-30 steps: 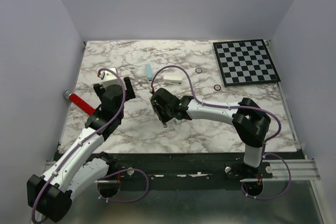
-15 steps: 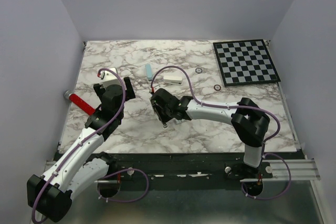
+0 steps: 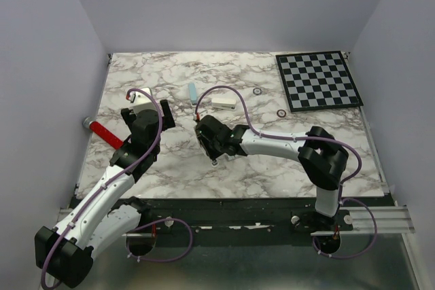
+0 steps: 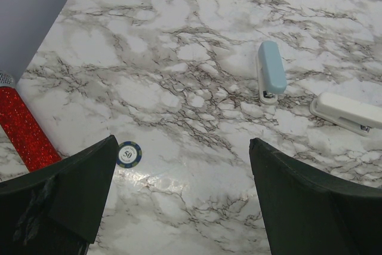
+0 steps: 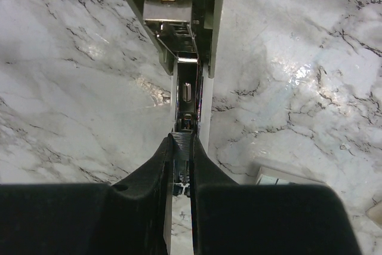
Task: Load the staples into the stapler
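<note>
In the right wrist view a stapler (image 5: 179, 34) lies opened on the marble, lid swung back and metal channel (image 5: 186, 97) bare. My right gripper (image 5: 181, 140) is shut on the staples (image 5: 181, 145), a thin dark grey strip held at the near end of that channel, in line with it. In the top view the right gripper (image 3: 206, 134) covers the opened stapler. My left gripper (image 4: 182, 141) is open and empty above bare marble at the left (image 3: 153, 119).
A light blue stapler (image 3: 193, 93) and a white stapler (image 3: 223, 101) lie beyond the grippers. A poker chip (image 4: 129, 154) and a red glitter cylinder (image 3: 105, 134) lie near the left gripper. A small white box (image 5: 280, 176), two rings (image 3: 257, 91) and a chessboard (image 3: 318, 79) are on the right.
</note>
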You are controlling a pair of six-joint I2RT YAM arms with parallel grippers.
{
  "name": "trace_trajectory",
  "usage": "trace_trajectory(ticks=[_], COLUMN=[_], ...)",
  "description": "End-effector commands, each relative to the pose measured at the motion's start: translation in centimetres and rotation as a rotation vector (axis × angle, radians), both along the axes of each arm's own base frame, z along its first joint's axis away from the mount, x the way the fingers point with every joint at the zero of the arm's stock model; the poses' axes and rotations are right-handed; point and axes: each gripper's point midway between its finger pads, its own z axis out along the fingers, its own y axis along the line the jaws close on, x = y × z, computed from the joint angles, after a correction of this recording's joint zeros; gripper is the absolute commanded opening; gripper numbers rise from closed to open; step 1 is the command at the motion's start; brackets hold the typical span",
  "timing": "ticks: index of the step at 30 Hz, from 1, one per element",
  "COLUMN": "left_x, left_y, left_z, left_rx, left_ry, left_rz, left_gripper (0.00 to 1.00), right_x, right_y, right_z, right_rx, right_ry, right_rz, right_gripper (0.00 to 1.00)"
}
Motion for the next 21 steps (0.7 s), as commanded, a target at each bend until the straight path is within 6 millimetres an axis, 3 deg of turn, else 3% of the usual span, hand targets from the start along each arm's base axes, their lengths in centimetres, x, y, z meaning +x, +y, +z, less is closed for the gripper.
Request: trace_trajectory(ticks=[1, 7, 21], left_x=[-0.2, -0.2, -0.2], left_y=[0.4, 0.3, 0.4], left_z=[1.0, 1.0, 1.0], left_rx=[-0.01, -0.011, -0.009], left_ry=[-0.026, -0.025, -0.026], left_rz=[0.024, 0.023, 0.022], left_gripper=[0.99, 0.99, 0.99], right_x=[0.6, 0.7, 0.1], right_y=[0.0, 0.2, -0.6], right_z=[1.6, 2.3, 0.0], right_rx=[0.015, 0.024, -0.022], right_ry=[-0.061, -0.078, -0.042], right_rz=[-0.009, -0.009, 0.007], right_gripper=[0.18, 0.18, 0.18])
